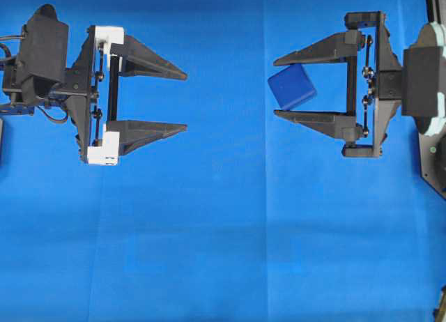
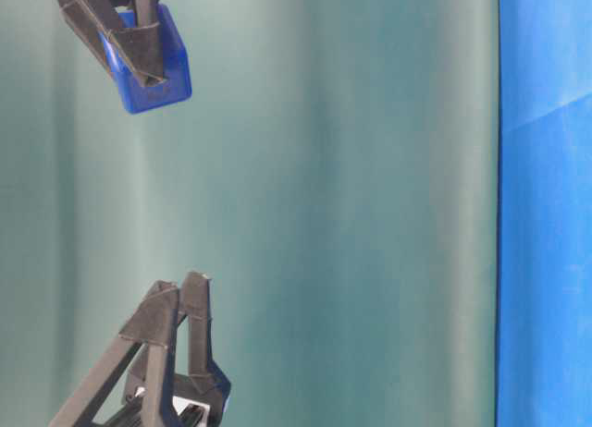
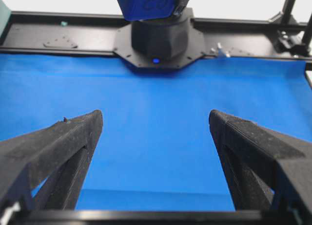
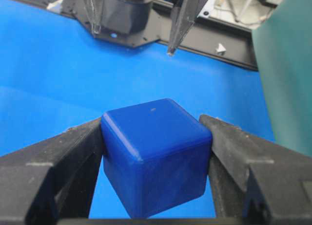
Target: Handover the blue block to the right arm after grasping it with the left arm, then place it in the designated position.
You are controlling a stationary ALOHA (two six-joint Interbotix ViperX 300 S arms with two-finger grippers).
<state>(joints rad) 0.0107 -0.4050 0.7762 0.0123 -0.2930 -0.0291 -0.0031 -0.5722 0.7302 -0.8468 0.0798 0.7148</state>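
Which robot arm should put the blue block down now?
The right one, probably. The right gripper already pinches the blue block between its fingers, up off the cloth. The left gripper is wide open, holds nothing and sits apart from it.

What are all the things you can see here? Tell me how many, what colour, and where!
block: one, dark blue, pinched between the right gripper's fingers, off the cloth
cloth: one, bright blue, covering the table
curtain: one, dull green, behind the arms in the table-level view
left gripper: one, black with white brackets, left side, wide open, holding nothing
right gripper: one, black, right side, closed on the block
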